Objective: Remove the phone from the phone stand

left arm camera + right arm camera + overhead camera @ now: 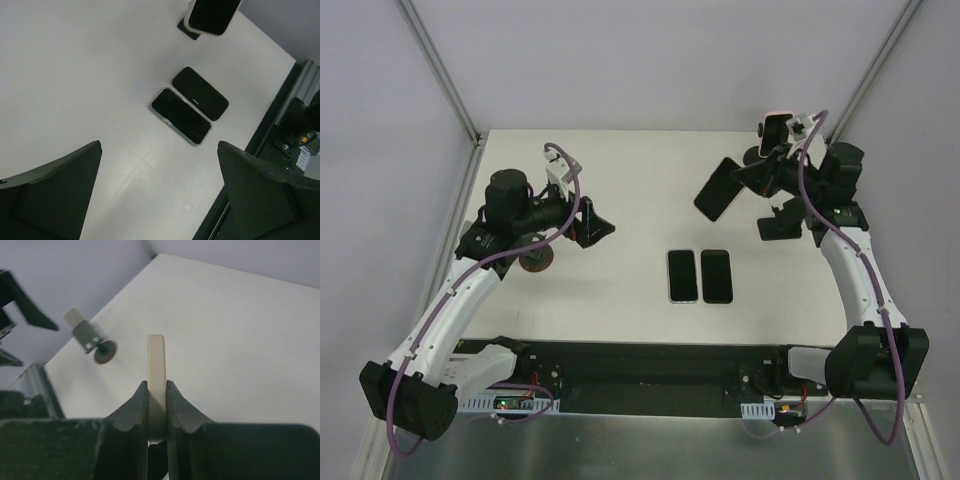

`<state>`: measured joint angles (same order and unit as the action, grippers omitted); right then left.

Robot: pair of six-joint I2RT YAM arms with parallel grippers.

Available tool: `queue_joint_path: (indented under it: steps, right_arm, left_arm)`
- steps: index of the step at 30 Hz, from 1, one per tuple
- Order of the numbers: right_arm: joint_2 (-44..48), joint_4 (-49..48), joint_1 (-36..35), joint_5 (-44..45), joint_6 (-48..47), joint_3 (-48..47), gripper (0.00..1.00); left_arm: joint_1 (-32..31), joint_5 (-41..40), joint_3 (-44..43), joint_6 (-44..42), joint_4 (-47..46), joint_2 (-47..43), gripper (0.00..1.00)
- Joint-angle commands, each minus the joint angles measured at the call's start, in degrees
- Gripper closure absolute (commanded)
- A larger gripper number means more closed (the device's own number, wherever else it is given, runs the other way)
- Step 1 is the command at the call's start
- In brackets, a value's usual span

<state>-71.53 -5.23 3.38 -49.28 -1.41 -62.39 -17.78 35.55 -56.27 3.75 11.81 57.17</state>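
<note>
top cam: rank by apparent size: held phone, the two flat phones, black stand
1. Tied: held phone, left flat phone, right flat phone. They look alike; the held one is tilted and nearer the camera, so no ranking.
2. The black stand, clearly smallest, partly hidden.

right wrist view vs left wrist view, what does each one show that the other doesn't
Only the right wrist view: the right gripper shut on a cream-cased phone seen edge-on, and a round brown disc beyond it. Only the left wrist view: two flat phones lying side by side. Both: the white table, and probably that same phone, seen screen-on at the left wrist view's top edge.
</note>
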Motion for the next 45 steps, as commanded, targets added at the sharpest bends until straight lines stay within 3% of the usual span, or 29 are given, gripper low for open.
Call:
queue_joint_path:
  steps: [1,8,11,16,23,27,30,31,33,34,37,38,40,45]
  right_arm:
    - [0.0,-5.4,-8.3,-13.6,3.6,-4.5,0.99]
    - [-1.7,-23.7,-17.5,-19.2,17.7,-4.8,0.99]
    - [-1.9,-26.7,-20.3,-20.2,20.5,-5.1,0.99]
    - [-1.1,-27.9,-22.5,-19.9,21.5,-4.8,0.99]
    - [-0.5,-29.4,-22.8,-19.6,22.9,-4.4,0.99]
    - [-0.5,-29.6,-22.8,-19.9,23.8,-4.5,0.99]
    - [-0.8,-29.7,-22.8,-20.1,24.2,-4.6,0.99]
    - [-0.8,-29.7,-22.8,-20.3,24.3,-4.6,0.99]
    - [-1.1,-29.7,-22.7,-20.5,24.6,-4.6,0.99]
    - [-1.1,-29.7,-22.8,-20.2,25.4,-4.7,0.97]
    - [-1.4,-27.7,-22.7,-17.9,26.1,-4.7,0.64]
    - [-1.3,-27.0,-22.7,-17.0,26.1,-4.7,0.34]
    - [-1.2,-23.0,-22.7,-13.4,25.4,-4.7,0.06]
    - [2.1,-7.3,-22.9,-1.4,14.4,-5.9,0.04]
  left_arm:
    - [-2.9,11.8,-4.8,0.5,-3.6,2.8,0.02]
    - [-8.1,15.1,-4.6,0.2,-7.6,8.0,0.04]
    - [-8.8,19.2,-2.7,4.1,-11.7,9.5,0.07]
    - [-10.4,21.8,1.5,12.9,-28.6,9.9,0.16]
    - [-13.9,23.2,1.8,14.2,-31.1,12.9,0.30]
    - [-15.0,23.9,1.3,14.0,-31.9,14.2,0.45]
    - [-15.2,24.2,1.0,13.9,-32.2,14.8,0.67]
    - [-15.3,24.0,1.0,13.8,-32.4,14.7,0.86]
    - [-15.3,23.6,1.3,13.5,-32.5,14.3,1.00]
    - [-15.3,22.2,1.8,13.4,-32.5,14.0,1.00]
    - [-15.4,17.6,2.7,12.7,-31.9,13.0,1.00]
    - [-15.4,16.2,2.9,12.2,-31.0,12.7,1.00]
    - [-15.3,12.7,3.2,10.5,-28.5,11.9,1.00]
    - [-16.5,-1.3,4.3,6.3,-25.1,9.5,1.00]
